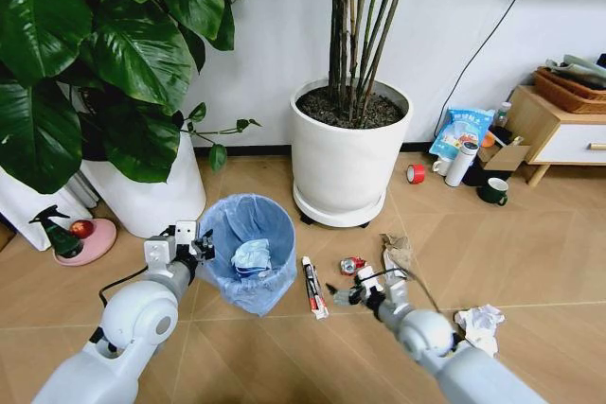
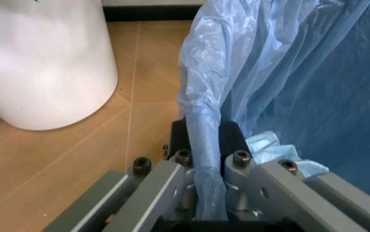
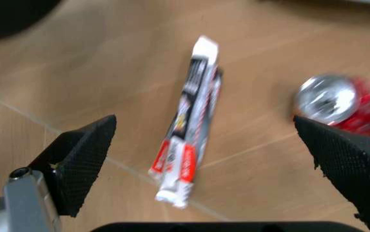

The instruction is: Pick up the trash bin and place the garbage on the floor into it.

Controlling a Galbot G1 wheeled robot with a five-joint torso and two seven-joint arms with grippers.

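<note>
Left gripper: I'm clamped on the trash bin liner rim; thin plastic could slip or tear.
Right gripper: jaws spread over the wrapper; crushed can at 2 o'clock could get knocked.

one trash bin, two white plant pots

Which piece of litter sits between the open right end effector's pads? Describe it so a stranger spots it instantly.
Start at the big white plant pot, then drop to the blue-lined trash bin on the floor. Just right of the bin lies a long flat wrapper, dark with white ends and red marks. The crushed red can beside it is short and round; the wrapper is thin and straight.
</note>
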